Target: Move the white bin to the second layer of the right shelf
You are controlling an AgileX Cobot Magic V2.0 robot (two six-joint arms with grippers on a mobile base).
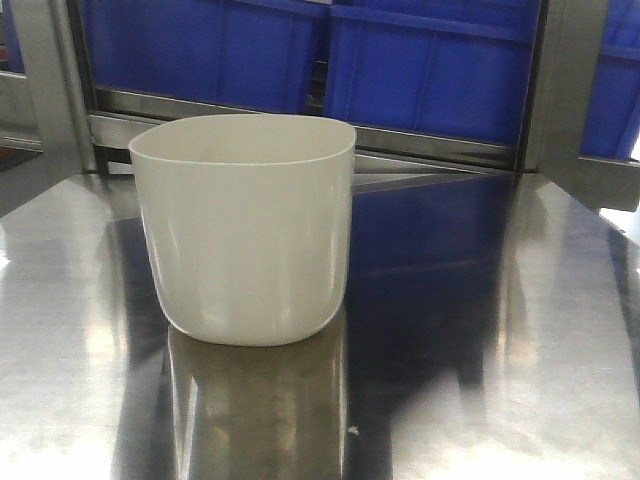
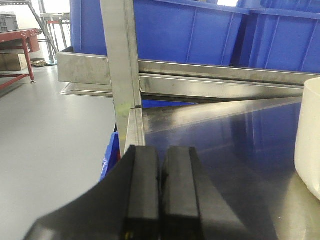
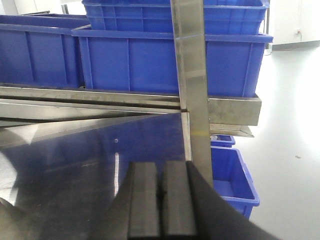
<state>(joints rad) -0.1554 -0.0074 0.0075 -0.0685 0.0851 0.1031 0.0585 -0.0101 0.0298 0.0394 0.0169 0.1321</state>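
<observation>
The white bin stands upright and empty-looking on the mirror-like steel table, left of centre in the front view. Its curved side also shows at the right edge of the left wrist view. My left gripper is shut with nothing between its black pads, low at the table's left edge, well left of the bin. My right gripper is shut and empty too, near the table's right edge by a steel post. The bin does not show in the right wrist view. The right shelf second layer is out of view.
Blue crates sit on a steel rack level behind the table. Steel uprights stand at both table corners. More blue crates rest on the floor to the right, below the table. Grey floor and a red bench lie to the left.
</observation>
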